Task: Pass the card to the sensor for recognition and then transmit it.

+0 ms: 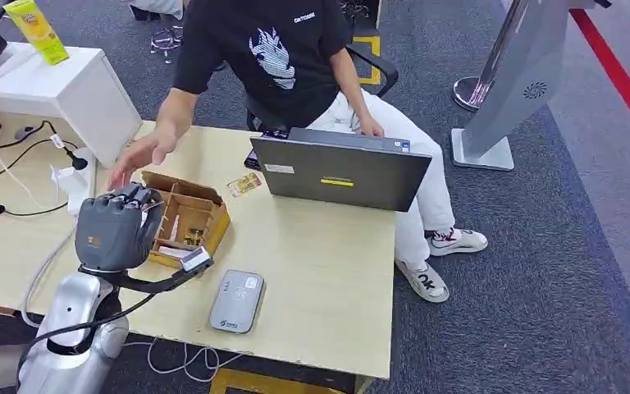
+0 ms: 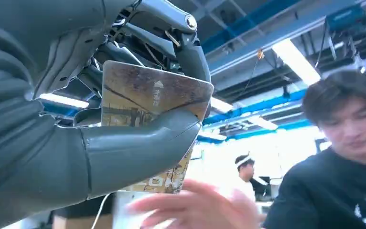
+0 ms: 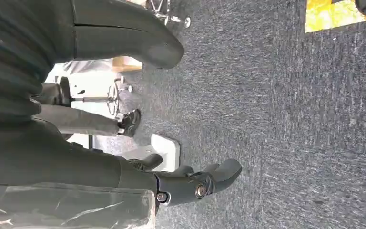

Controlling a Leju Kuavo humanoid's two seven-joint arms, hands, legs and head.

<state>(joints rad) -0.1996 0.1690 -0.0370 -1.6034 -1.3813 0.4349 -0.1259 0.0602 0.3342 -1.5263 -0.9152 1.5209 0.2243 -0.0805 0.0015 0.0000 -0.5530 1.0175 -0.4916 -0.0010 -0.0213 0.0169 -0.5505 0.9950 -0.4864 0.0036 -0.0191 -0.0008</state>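
Grey sensor [image 1: 237, 301] sits lower centre of the head view, just right of and below the left hand [image 1: 117, 227], which pinches the card [image 2: 152, 112] upright. Right hand [image 3: 190, 183] hangs empty, fingers loosely apart.

Card [image 2: 152, 102]: brownish, worn print with a small white arrow and characters, standing roughly upright in the left wrist view, being pinched between the left hand's [image 1: 117, 227] thumb and fingers. Sensor [image 1: 237, 301]: flat grey rounded box lying on the table near its front edge, just beside a cardboard box.
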